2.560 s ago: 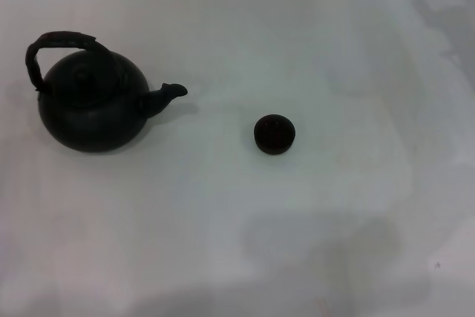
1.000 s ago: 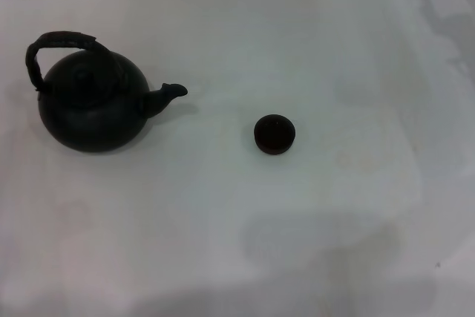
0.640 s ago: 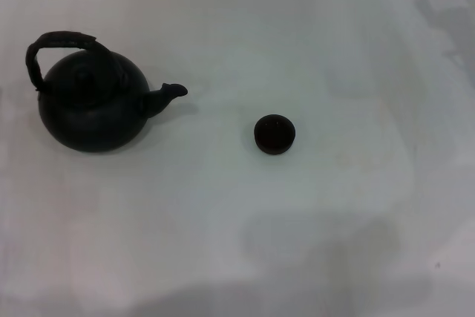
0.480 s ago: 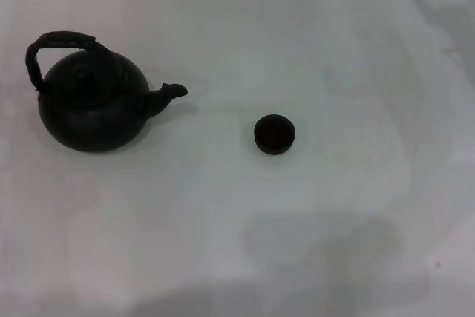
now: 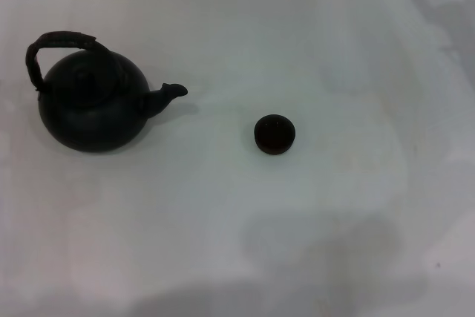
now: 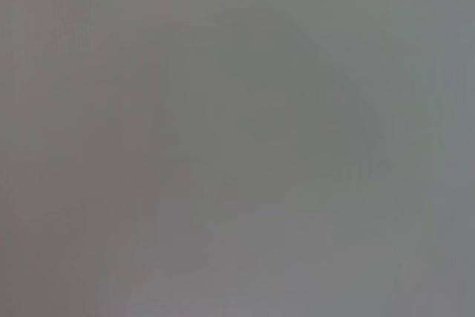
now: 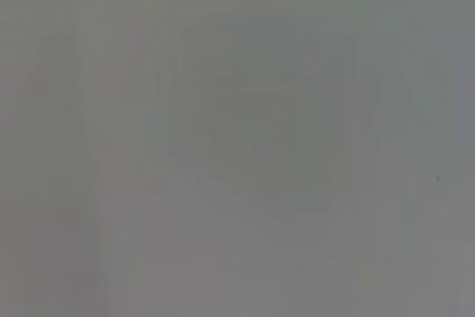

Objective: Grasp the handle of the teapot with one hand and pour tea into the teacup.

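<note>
- Two task objects are seen on the white table (image 5: pixel 334 35) in the head view: a dark round teapot (image 5: pixel 93 113) at the robot's left and a small dark teacup (image 5: pixel 274 134) near the middle, well apart from it.
- Upright on its base, the teapot is turned so that its spout (image 5: pixel 172 93) points toward the teacup, and its arched handle (image 5: pixel 59 44) stands above the lid, tilted slightly toward the side away from the spout.
- No gripper is shown in the head view, and only blank grey is given by both wrist views, so it cannot be told whether either gripper is spread or pressed together, nor where the arms are held; nothing is seen to be held or touched.
- Whether tea lies in the teacup cannot be told, since its inside is seen only as dark.
- Two stages are fitted by this scene: the teapot waiting to be lifted, or set back down after pouring; no choice between them is settled by these views.
- If a grasp is to be made, it is judged that the top of the handle should be approached from above with fingers spread wider than the bar, then closed at its middle so the pot hangs level.
- For a pour, it is judged that the spout should be brought over the small cup before any tilt, and tilted slowly, since the cup's mouth is narrow.
</note>
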`<state>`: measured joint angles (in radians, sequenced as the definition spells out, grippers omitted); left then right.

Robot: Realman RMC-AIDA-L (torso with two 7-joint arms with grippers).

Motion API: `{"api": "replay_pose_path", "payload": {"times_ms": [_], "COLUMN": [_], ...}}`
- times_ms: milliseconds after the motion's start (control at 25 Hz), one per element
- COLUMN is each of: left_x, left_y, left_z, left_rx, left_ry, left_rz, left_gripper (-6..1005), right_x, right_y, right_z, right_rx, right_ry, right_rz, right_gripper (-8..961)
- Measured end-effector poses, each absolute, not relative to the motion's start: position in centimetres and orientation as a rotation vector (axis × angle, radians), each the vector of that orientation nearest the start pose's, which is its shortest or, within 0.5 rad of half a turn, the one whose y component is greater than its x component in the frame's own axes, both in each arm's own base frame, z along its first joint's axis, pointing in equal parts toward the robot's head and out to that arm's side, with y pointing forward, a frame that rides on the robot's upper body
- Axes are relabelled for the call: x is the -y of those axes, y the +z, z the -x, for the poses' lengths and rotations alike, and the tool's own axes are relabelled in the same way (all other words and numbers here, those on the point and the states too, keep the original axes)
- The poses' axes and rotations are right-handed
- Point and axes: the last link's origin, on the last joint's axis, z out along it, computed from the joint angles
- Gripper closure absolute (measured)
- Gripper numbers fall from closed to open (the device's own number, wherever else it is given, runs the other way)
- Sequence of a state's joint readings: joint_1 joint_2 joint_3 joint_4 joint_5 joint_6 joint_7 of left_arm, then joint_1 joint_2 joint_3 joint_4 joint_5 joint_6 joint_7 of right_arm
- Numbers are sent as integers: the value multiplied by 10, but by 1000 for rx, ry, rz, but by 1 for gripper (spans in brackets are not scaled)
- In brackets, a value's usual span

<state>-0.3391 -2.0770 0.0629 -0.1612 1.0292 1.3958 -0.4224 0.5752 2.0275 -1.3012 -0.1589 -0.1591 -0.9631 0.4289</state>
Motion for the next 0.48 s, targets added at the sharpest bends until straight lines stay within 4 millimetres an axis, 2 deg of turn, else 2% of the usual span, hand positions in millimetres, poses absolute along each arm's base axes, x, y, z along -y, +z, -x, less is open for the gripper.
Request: {"api": "replay_pose_path", "payload": {"times_ms": [480], "left_x": [-266], "left_y": [18], "left_z": [381], "left_rx": [837], "left_ry": [-908], "left_rz": [1131], "left_gripper": [110], "right_x": [-391], "right_y": [29], "right_z": [-324], "right_rx": [-644], "right_ry": [727], "right_rz": [1601], "right_gripper": [97]}}
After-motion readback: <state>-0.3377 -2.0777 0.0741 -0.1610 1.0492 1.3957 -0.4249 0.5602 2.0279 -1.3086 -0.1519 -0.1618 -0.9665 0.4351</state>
